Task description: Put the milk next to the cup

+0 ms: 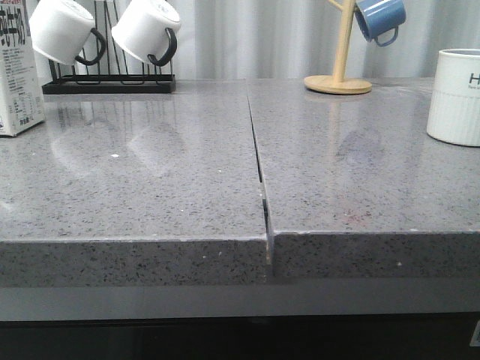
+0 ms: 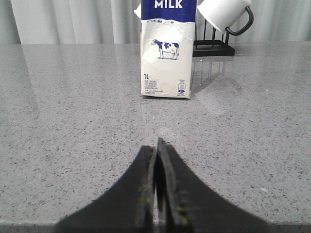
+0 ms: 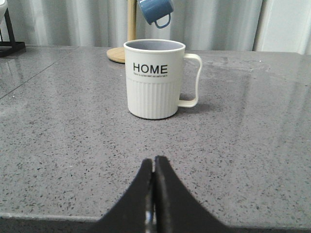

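The left hand [image 2: 157, 145] sits low over the grey speckled surface [image 1: 150, 187] with its fingers pressed together on nothing, aimed straight at the milk [image 2: 167, 48], which stands upright well ahead of it at the far left edge of the front view; that alignment suggests a reach for the carton has yet to begin. The carton face reads "MILK" on a blue band, a cow below it and "1L" above small print too fine to read. Just beside it, a black rack [image 1: 109, 82] holds white cups with black handles [image 1: 146, 30], tipped mouth-down. Further right, a wooden stand [image 1: 339, 75] hangs a blue mug [image 1: 379, 19]. At the far right, well apart from the milk, stands the cup [image 3: 155, 77], lettered "HOME", handle sideways. The right hand [image 3: 154, 167] faces it, likewise closed and empty.
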`<state>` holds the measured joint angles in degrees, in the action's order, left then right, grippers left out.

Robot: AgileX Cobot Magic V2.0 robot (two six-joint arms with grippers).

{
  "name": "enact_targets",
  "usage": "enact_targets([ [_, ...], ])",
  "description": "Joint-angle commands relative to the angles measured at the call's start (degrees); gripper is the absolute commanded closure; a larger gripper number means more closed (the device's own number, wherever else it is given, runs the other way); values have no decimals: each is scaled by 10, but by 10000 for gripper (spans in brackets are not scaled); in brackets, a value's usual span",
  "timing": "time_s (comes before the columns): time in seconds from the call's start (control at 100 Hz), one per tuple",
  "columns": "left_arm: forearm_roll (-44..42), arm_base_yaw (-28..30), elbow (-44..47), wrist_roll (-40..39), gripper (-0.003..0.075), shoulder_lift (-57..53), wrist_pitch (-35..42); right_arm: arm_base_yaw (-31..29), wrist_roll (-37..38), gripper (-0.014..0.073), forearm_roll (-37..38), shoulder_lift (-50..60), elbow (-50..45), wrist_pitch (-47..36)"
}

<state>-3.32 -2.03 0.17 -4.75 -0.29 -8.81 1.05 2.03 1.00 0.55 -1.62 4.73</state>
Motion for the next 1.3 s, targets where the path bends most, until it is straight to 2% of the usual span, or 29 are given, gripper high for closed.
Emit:
enact_targets([
  [0.0,5,-1,23,0,741,-19,48,-3,0,661,1,12,11,-41],
  [0.56,5,-1,23,0,741,-19,48,-3,0,661,1,12,14,-39],
  [0.79,5,-1,23,0,741,-19,48,-3,0,661,3,5,74,29],
  [1.04,5,-1,23,0,741,-19,48,-3,0,661,5,-88,173,61],
  [1.29,5,-1,23,0,741,-19,48,-2,0,661,4,-220,212,91],
])
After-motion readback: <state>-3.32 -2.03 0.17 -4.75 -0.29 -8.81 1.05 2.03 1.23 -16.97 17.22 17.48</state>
